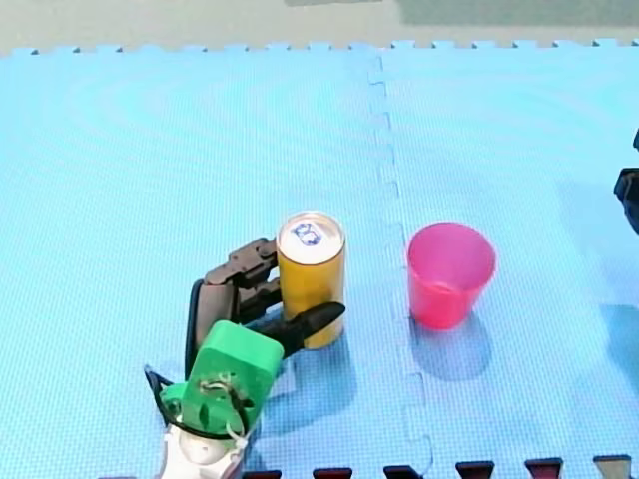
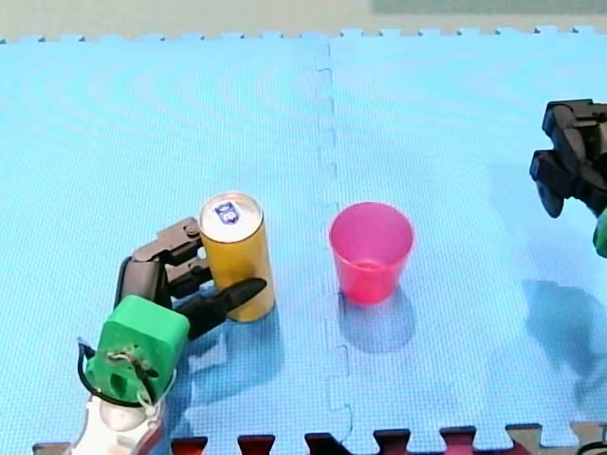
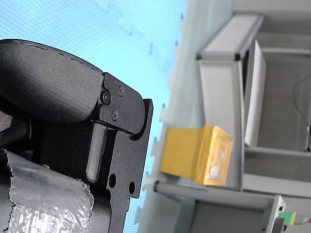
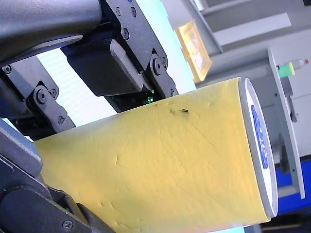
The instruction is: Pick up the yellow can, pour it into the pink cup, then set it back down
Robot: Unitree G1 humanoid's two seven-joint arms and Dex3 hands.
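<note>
The yellow can (image 1: 311, 284) stands upright on the blue foam mat, its silver top facing up. My left hand (image 1: 282, 297) comes in from the near left and is shut on the can, with fingers (image 1: 245, 271) behind its left side and the thumb across its lower front. The second wrist view shows the can (image 4: 160, 170) pressed between black finger links. The pink cup (image 1: 449, 274) stands upright to the can's right, about a cup's width away. My right hand (image 2: 572, 156) hovers at the far right edge, well apart from the cup and holding nothing.
A seam in the blue mat (image 1: 140, 150) runs front to back between can and cup. The mat's toothed front edge (image 1: 469, 467) lies close behind my left wrist. In the first wrist view, a yellow box (image 3: 194, 155) and grey frames (image 3: 218, 102) sit beyond the mat.
</note>
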